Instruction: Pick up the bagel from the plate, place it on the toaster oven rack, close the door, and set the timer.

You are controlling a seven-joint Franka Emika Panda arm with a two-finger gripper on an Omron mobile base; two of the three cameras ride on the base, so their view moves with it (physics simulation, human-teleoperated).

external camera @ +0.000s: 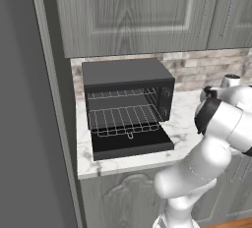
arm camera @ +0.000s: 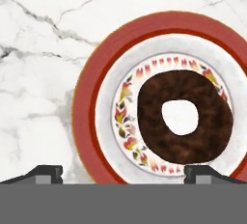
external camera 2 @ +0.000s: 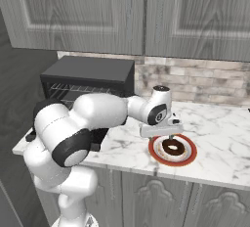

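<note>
The end effector (arm camera: 123,172), jaws apart, hangs over the bagel (arm camera: 185,117) on its plate (arm camera: 91,117).

Grey panelled cabinets (external camera 2: 146,11) above a white marble counter (external camera 2: 219,138), brick backsplash (external camera 2: 195,77) behind.

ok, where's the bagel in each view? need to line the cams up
Left base view: not in it; the oven and arm fill that side.
Right base view: bagel lower right of centre, on the plate, just under the gripper.
Hand view: bagel right of centre, on the plate.
Shared landmark: the marble counter.
</note>
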